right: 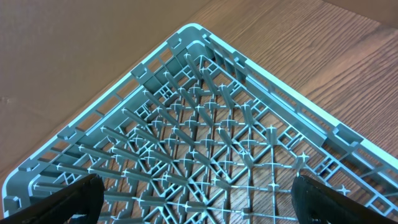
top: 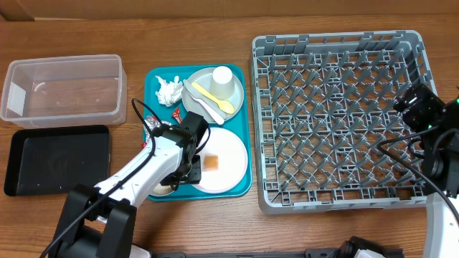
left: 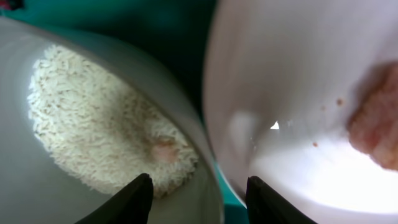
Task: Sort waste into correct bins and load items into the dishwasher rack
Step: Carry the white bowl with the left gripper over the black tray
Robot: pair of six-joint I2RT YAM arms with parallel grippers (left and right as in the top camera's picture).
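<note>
- The left gripper (left: pixel 200 200) sits low over the bowl (left: pixel 31 193) at the near-left corner of the teal tray (top: pixel 246 107). Its fingers are half apart, one inside over the rice (left: pixel 99 124) and one outside above the pink plate (top: pixel 231 152). The rim runs between them, and neither finger visibly touches it.
- The bowl stands mouth up. Being round, it has no long axis, so a pinch across the rim would serve from any side.
- Just beside the bowl, the pink plate lies flat with the orange cube (top: pixel 211 163) on it, left of centre.
- Farther back on the teal tray, the grey plate (top: pixel 203 76) carries the cup (top: pixel 222 82), the spoon (top: pixel 211 97) and the white utensil (top: pixel 208 109).
- Spoon and utensil lie nearly parallel, long axes running far-left to near-right, with the spoon's scoop at the near-right end. Whether the cup stands mouth up I cannot tell.
- The tissue (top: pixel 168 89) and a red-and-white packet (top: pixel 177 112) lie on the teal tray, left of the grey plate.
- Left of the teal tray, the black tray (top: pixel 57 161) and beyond it the tub (top: pixel 64 61) show no waste that I can make out.
- To the right, the rack (top: pixel 330 39) holds nothing. The right gripper (right: pixel 199 204) hovers above the rack's right side — fingers spread wide, nothing between them.
- By my reading the task is at its start — no waste is binned and no item is loaded. Taking up the bowl of rice looks like the step in hand.
</note>
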